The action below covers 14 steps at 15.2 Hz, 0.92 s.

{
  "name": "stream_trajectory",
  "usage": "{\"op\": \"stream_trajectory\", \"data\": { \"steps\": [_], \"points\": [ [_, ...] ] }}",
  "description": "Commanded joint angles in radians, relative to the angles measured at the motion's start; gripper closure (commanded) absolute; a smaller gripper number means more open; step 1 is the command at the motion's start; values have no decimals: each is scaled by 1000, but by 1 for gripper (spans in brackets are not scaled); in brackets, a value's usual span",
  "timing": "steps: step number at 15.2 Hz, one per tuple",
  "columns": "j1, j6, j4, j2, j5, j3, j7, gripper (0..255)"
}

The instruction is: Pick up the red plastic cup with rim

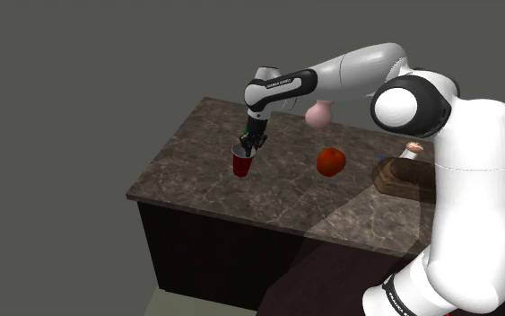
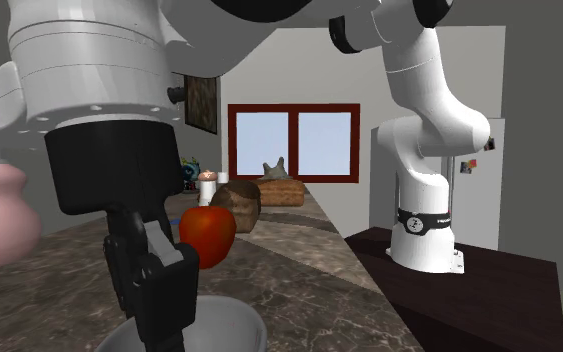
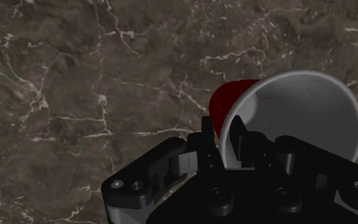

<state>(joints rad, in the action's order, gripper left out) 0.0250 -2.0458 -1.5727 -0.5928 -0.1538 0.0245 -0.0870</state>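
Grips the red cup (image 1: pixel 240 164) by its wall, gripper (image 3: pixel 224 137) closed narrow, one finger inside the rim, one outside. Stands on the counter (image 1: pixel 196 193), near the apple (image 1: pixel 331 162). Lift straight up, slowly; squeeze evenly, avoid tipping.

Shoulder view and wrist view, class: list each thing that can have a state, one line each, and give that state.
red cup: upright, mouth up, nothing seen inside, wall clasped by the tool.
tool: shut on the cup's wall, one finger inside, one outside.
red apple: whole, resting on the countertop, apart from the tool.
pink jar: upright, apart from the tool.
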Motion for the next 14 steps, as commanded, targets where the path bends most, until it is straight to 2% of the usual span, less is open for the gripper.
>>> {"op": "stream_trajectory", "data": {
  "steps": [1, 14],
  "points": [
    [0, -1, -1, 0, 0, 0, 0, 255],
    [1, 134, 60, 74, 6, -1, 19, 255]
  ]
}}
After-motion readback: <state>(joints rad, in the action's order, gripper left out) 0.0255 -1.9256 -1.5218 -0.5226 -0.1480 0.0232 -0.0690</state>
